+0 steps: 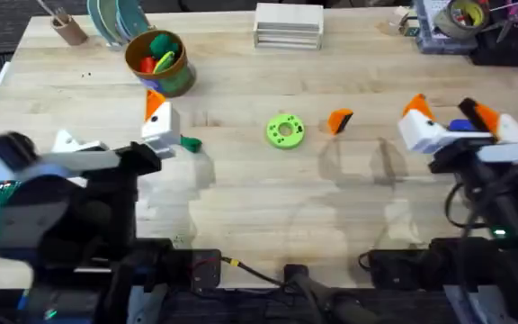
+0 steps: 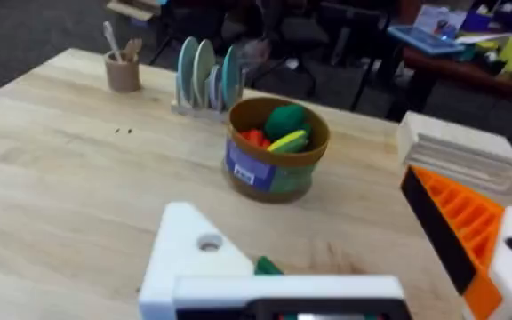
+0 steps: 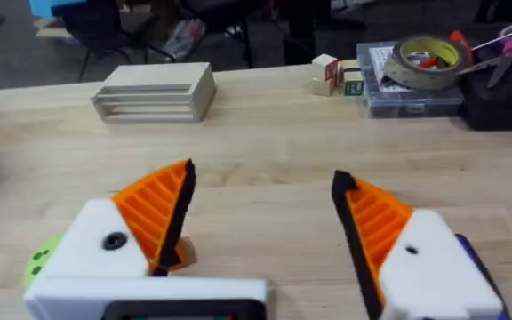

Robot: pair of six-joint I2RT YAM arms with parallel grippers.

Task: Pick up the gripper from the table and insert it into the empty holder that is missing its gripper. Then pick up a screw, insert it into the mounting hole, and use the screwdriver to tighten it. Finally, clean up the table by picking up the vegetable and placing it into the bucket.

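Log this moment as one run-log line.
left tool: open, one orange tip missing | right tool: open | loose gripper: on table | vegetable: on table beside left tool

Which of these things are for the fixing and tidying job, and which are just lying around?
For the job: loose orange gripper, empty holder, screwdriver, vegetable, bucket.

Just lying about: green disc, plate rack, wooden box, tape roll, cup of utensils.
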